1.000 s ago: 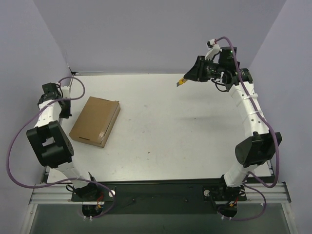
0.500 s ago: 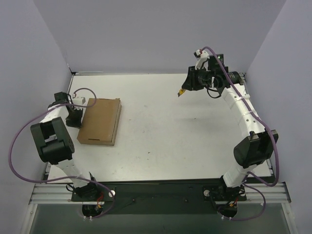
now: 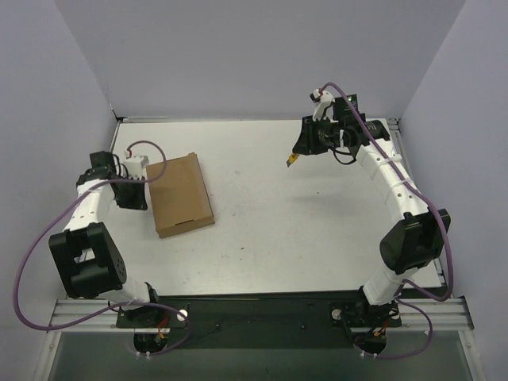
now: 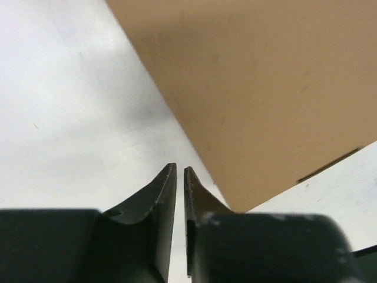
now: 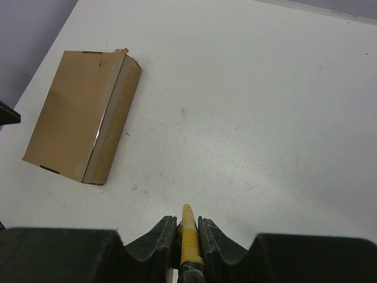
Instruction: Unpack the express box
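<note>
The express box (image 3: pixel 182 194), a flat closed brown cardboard mailer, lies on the white table at the left. It also shows in the left wrist view (image 4: pixel 259 88) and the right wrist view (image 5: pixel 79 115). My left gripper (image 3: pixel 145 193) is slightly open and empty, low on the table against the box's left edge; in its own view (image 4: pixel 180 172) the box's corner sits just right of the fingertips. My right gripper (image 3: pixel 300 148) is raised over the far right of the table, shut on a yellow-handled tool (image 5: pixel 188 233), whose tip (image 3: pixel 290 161) points down-left.
The white table (image 3: pixel 302 222) is walled by grey panels at the left, back and right. The arm bases and a black rail (image 3: pixel 262 313) run along the near edge.
The left gripper has swung in against the box and the box has turned and slid right, toward the table's middle. The right gripper has moved left and lower with the tool.
</note>
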You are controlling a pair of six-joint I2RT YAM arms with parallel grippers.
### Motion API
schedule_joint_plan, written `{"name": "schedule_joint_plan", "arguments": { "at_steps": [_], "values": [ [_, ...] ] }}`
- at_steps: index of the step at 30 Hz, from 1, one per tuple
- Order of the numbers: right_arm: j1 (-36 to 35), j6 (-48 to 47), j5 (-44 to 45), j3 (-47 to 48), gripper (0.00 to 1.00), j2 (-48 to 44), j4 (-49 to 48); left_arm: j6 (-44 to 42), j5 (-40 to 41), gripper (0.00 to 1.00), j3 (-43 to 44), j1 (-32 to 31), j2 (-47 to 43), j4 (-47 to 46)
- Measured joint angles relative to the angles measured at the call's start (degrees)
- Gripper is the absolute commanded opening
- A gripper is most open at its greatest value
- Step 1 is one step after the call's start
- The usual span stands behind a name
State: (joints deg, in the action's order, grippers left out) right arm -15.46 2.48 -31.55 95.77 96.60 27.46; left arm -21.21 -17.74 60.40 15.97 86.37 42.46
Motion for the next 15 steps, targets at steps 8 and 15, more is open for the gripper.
{"name": "schedule_joint_plan", "arguments": {
  "at_steps": [8, 15],
  "values": [
    [0.0, -0.3, -1.3, -0.2, 0.0, 0.0, 0.0, -2.8, -14.8, 0.77, 21.6, -0.9, 4.3, -2.3],
    [-0.1, -1.1, -3.4, -0.9, 0.0, -0.3, -0.1, 0.8, -19.3, 0.78, 31.3, -2.2, 22.6, -7.6]
  ]
}}
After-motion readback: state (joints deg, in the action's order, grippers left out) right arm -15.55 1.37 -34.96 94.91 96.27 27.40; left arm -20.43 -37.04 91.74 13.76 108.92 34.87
